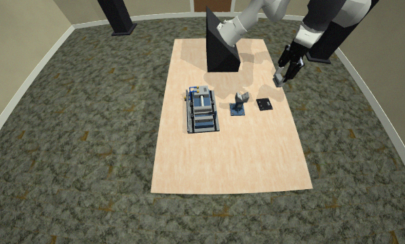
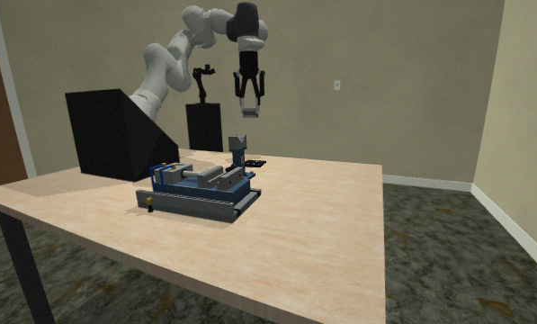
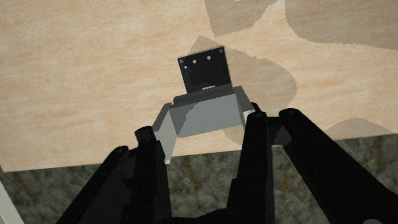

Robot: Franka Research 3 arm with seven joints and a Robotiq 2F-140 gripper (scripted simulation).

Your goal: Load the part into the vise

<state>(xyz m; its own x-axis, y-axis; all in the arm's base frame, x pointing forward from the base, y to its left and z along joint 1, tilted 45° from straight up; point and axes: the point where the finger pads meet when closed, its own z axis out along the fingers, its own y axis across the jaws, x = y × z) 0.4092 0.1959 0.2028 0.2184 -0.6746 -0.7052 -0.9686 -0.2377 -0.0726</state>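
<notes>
Holding: part [image 2: 250, 112] clamped between the fingers, high above the bench [image 2: 322, 216]
Part axis: long side spans across the fingers — slot side not clear
Infeed plate [image 1: 264, 104]: bare, near below
Vise [image 1: 202, 110]: well apart, beyond the V-block [image 1: 239, 100]
In the way: V-block between — a likely regrip stop

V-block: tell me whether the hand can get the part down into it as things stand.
Probably yes. The hand holds the part high in open air; the V-block stands uncovered below and beside it, nothing between.
</notes>
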